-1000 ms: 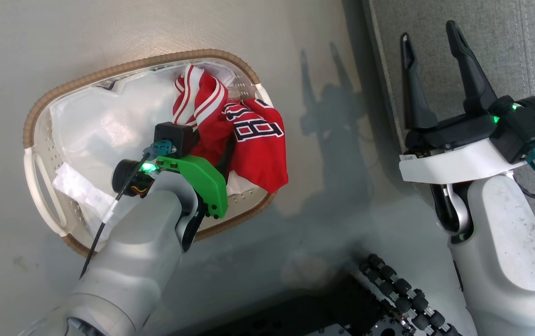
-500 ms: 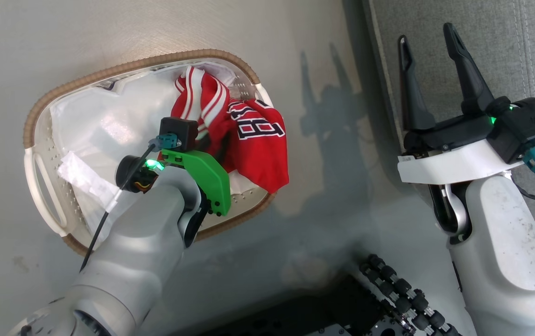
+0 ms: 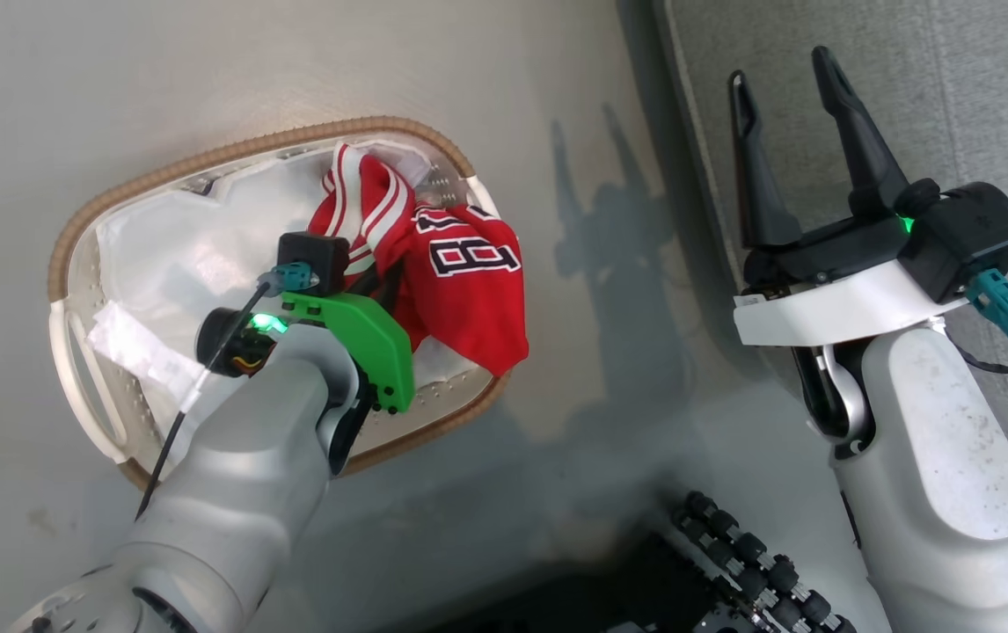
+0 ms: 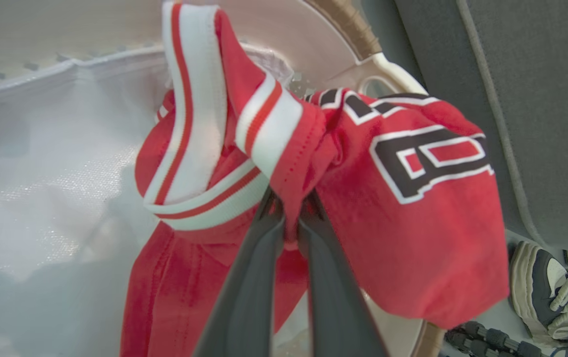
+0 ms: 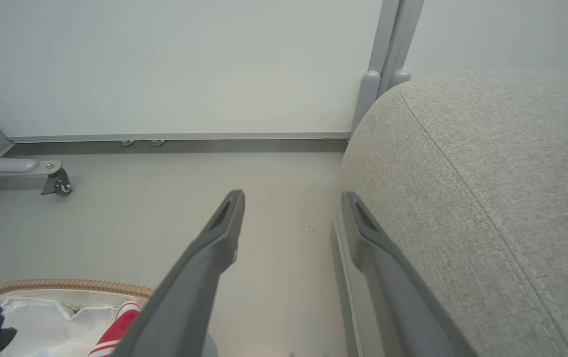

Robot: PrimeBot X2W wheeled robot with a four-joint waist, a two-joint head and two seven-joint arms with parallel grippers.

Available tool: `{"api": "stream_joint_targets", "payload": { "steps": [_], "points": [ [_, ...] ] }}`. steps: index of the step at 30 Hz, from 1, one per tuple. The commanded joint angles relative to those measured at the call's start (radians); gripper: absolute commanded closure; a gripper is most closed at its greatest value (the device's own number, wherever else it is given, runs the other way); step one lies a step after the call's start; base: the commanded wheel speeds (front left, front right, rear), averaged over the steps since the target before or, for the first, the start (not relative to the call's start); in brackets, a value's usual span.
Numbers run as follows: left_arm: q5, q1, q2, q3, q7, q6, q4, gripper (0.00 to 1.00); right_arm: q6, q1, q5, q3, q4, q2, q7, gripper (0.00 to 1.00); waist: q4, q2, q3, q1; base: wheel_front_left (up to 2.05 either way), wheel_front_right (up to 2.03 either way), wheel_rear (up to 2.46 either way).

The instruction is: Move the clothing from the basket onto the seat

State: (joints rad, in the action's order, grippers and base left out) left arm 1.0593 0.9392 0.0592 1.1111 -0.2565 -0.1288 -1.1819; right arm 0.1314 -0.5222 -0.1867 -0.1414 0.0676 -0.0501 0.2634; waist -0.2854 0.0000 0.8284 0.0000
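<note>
Pale floor (image 3: 205, 70), woven-rimmed basket (image 3: 231, 151): our left gripper (image 4: 291, 210) clenched on red numbered jersey (image 4: 413, 198), bunched tighter than a second ago, lift apparently starting; right gripper (image 3: 778, 69) spread, empty, at seat (image 3: 953, 88) edge.

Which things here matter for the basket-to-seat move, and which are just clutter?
Job: red clothing, pinched by the left gripper; basket; seat; right gripper, open beside the seat.
Lying about: white liner sheet in the basket; shoe on the floor; caster.
</note>
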Motion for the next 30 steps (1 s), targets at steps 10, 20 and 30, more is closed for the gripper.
{"api": "stream_joint_targets", "payload": {
  "steps": [10,20,30],
  "points": [
    [0.002,-0.090,0.036,-0.020,-0.010,-0.003,0.003,1.00,-0.001,0.029,-0.003,-0.022,0.056,-0.003,0.002,0.00,-0.008,0.0000,-0.162,0.0000,0.00,0.00,0.00],
    [-0.121,-0.193,0.053,-0.128,-0.009,0.004,0.077,1.00,-0.001,0.098,0.017,-0.027,0.108,-0.003,0.002,0.00,0.044,0.0000,-0.323,0.0000,0.00,0.00,0.00],
    [-0.304,-0.336,0.057,-0.275,-0.009,0.039,0.193,1.00,-0.001,0.174,0.028,-0.033,0.143,-0.003,0.002,0.00,0.105,0.0000,-0.476,0.0000,0.00,0.00,0.00]
  ]
}}
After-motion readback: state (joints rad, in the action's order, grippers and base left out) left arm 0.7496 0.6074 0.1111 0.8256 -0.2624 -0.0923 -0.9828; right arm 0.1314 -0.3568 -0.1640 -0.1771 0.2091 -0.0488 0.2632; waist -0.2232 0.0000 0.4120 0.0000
